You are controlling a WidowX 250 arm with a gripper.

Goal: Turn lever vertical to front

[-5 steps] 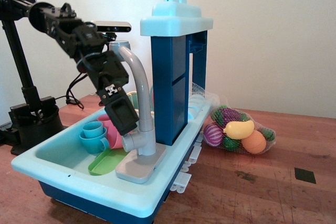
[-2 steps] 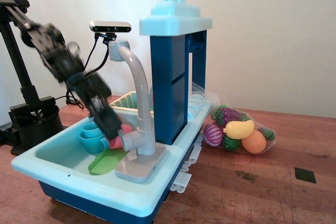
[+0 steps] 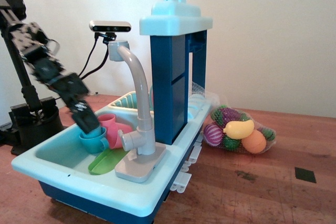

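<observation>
The lever (image 3: 129,140) is a short grey-beige stub on the left side of the toy faucet's column, pointing sideways toward the basin. The tall curved spout (image 3: 135,74) rises above it, and the flat base plate (image 3: 137,167) sits on the sink's front rim. My gripper (image 3: 87,123) hangs over the basin to the lever's left, just above a teal cup (image 3: 94,141). It is well apart from the lever and holds nothing. Its fingers look like one dark block from this side, so I cannot tell whether they are parted.
The light-blue toy sink (image 3: 63,174) holds a pink cup (image 3: 116,132) and a green plate (image 3: 105,162). A blue tower (image 3: 170,85) stands behind the faucet. A net bag of toy fruit (image 3: 239,129) lies on the wooden table to the right. The arm's stand (image 3: 29,119) is at the far left.
My gripper has moved left and away from the faucet, from right beside the lever to above the teal cup. The lever's pose looks the same.
</observation>
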